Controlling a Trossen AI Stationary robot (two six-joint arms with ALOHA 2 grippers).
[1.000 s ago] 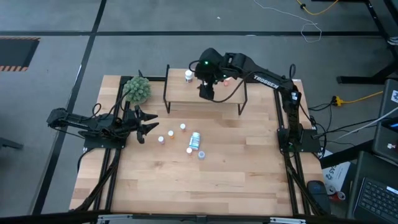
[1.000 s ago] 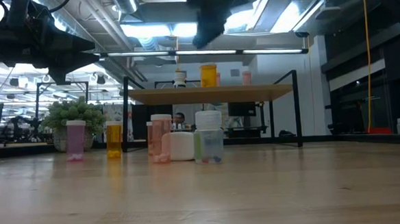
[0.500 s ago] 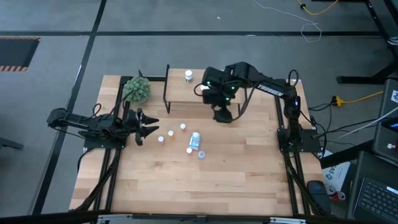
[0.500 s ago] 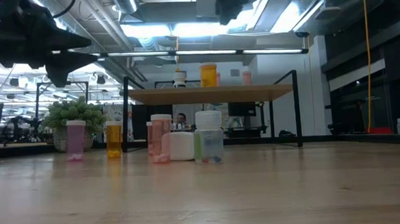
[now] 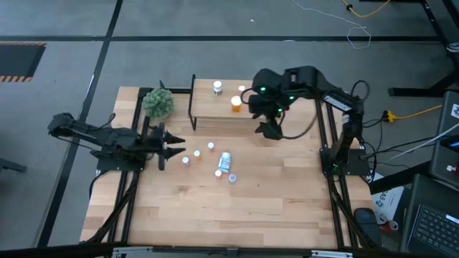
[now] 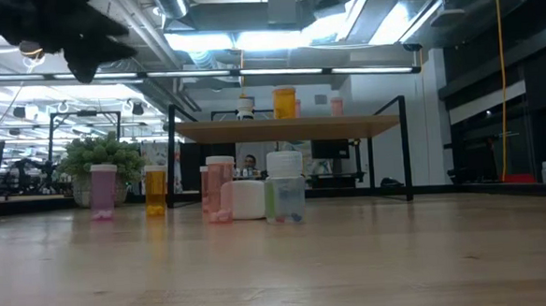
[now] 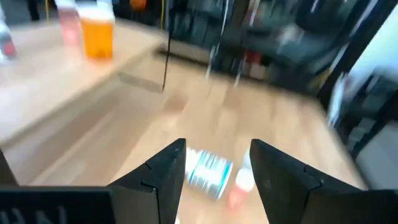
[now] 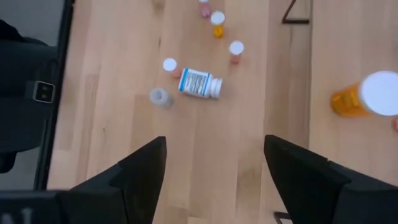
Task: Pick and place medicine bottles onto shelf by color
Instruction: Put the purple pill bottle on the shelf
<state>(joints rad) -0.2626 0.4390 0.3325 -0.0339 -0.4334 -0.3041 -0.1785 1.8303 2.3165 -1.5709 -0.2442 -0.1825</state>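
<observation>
Withdrawing tool: we see the right gripper (image 5: 271,130) now off the right front edge of the shelf (image 5: 215,115); a second ago it hung over the middle of the board.
Its state: fingers spread wide, and nothing sits between them.
What changed: the orange bottle (image 5: 236,104) stands free and upright on the board, no more covered by the arm.
Meaning for the task: we judge that one placing is finished and this arm is free for the next bottle.
Other tool: the left gripper (image 5: 172,144) has drawn a little nearer to the loose bottles; its fingers are apart with nothing between them.
Shelf: a flat pale wood board on thin black legs, which also carries a small white-capped bottle (image 5: 217,87) near the back left.
Bottles still on the table: a group between the two arms, mostly upright, small cylinders with round white caps.
Lying bottle (image 5: 225,163): it rests on its side with a printed label; we think it may roll when touched.
Materials: smooth plastic, some bodies orange, some pale or clear; they look light and slippery.
Table (image 5: 215,215): light wooden planks, matt.
Plant ball (image 5: 158,102): green and spiky, at the left end of the shelf.
</observation>
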